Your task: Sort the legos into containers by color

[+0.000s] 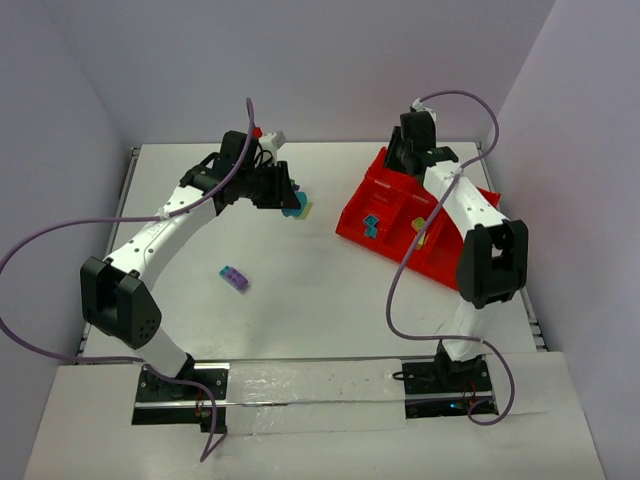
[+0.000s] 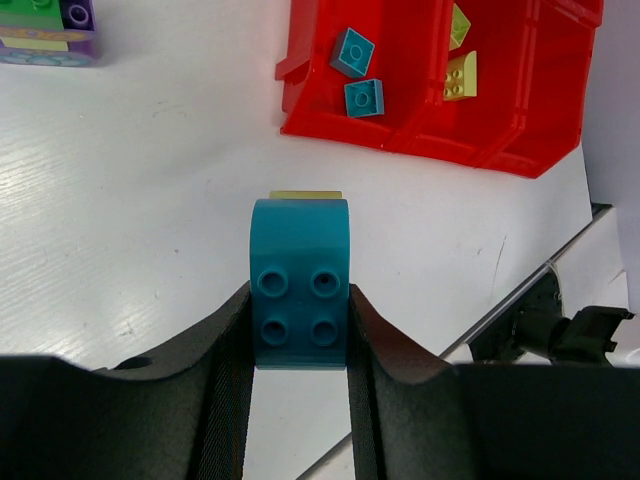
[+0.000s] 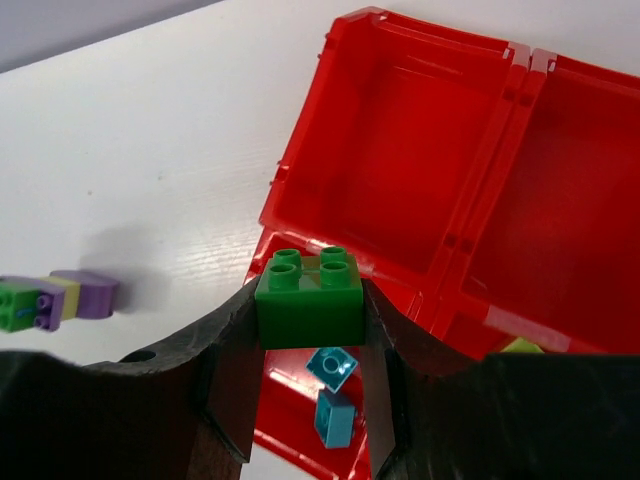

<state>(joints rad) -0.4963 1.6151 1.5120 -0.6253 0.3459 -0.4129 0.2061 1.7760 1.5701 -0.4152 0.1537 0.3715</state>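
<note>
My left gripper (image 2: 299, 300) is shut on a teal lego (image 2: 299, 285) with a yellow-green piece (image 2: 305, 194) stuck on its far side, held above the table left of the red tray (image 2: 500, 140). From above, that gripper (image 1: 283, 192) hangs beside a green, purple and yellow clump (image 2: 45, 30). My right gripper (image 3: 310, 300) is shut on a green lego (image 3: 309, 297) over the tray's (image 3: 400, 150) far left part (image 1: 405, 160). Two teal legos (image 3: 332, 367) lie in one compartment, and yellow-green ones (image 2: 459, 75) in the compartment beside it.
A lone purple lego (image 1: 233, 278) lies on the white table nearer the arm bases. The tray (image 1: 450, 260) sits tilted at the back right, close to the right wall. Purple cables loop off both arms.
</note>
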